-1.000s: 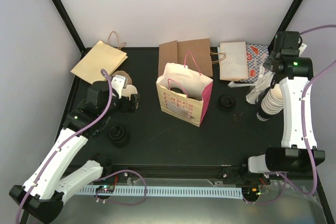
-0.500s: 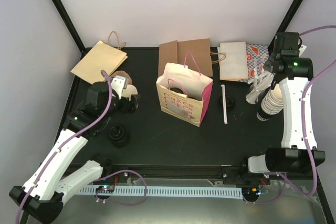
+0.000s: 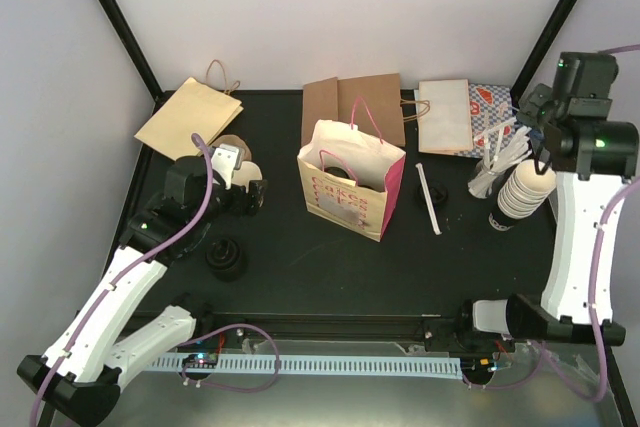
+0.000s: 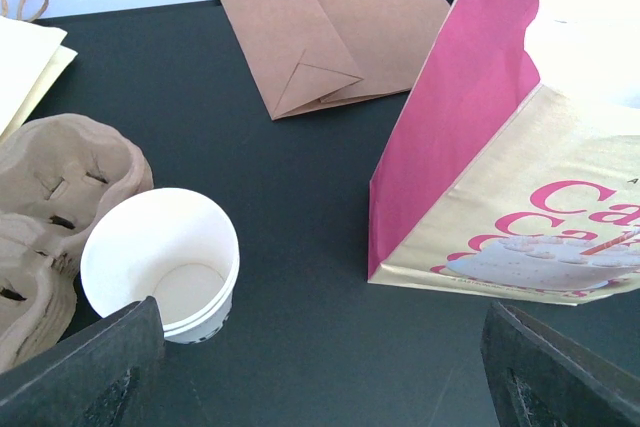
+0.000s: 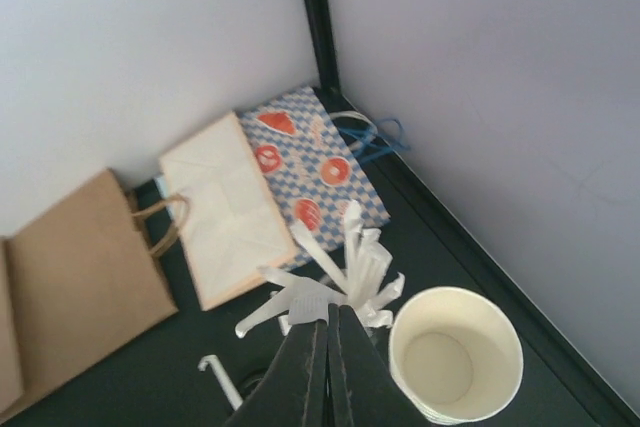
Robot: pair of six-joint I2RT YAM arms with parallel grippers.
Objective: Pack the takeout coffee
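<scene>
The takeout coffee [image 4: 160, 265] is a small white paper cup, upright and empty, with dark print low on its side. It stands just beyond my left gripper's [image 4: 325, 377] left finger [image 4: 90, 367]; the jaws stand wide apart with only bare table between them. In the top view that gripper [image 3: 250, 192] sits left of the upright pink and cream bag [image 3: 350, 182]. My right gripper [image 5: 328, 322] is shut, raised over a bundle of wrapped straws [image 5: 350, 272] beside a tall stack of cups [image 5: 455, 352]. Whether it pinches a wrapper I cannot tell.
A cardboard cup carrier [image 4: 50, 207] lies left of the cup. One loose straw [image 3: 430, 199] lies right of the bag. Flat brown bags [image 3: 350, 107], a tan bag [image 3: 190, 117], a white bag [image 3: 445, 115] and a checked bag [image 3: 490, 112] line the back. A black lid [image 3: 225, 255] sits front left.
The right arm has risen but is still over the bundle of straws. A white straw now lies right of the bag, where a black lid showed before. The left arm has not moved.
</scene>
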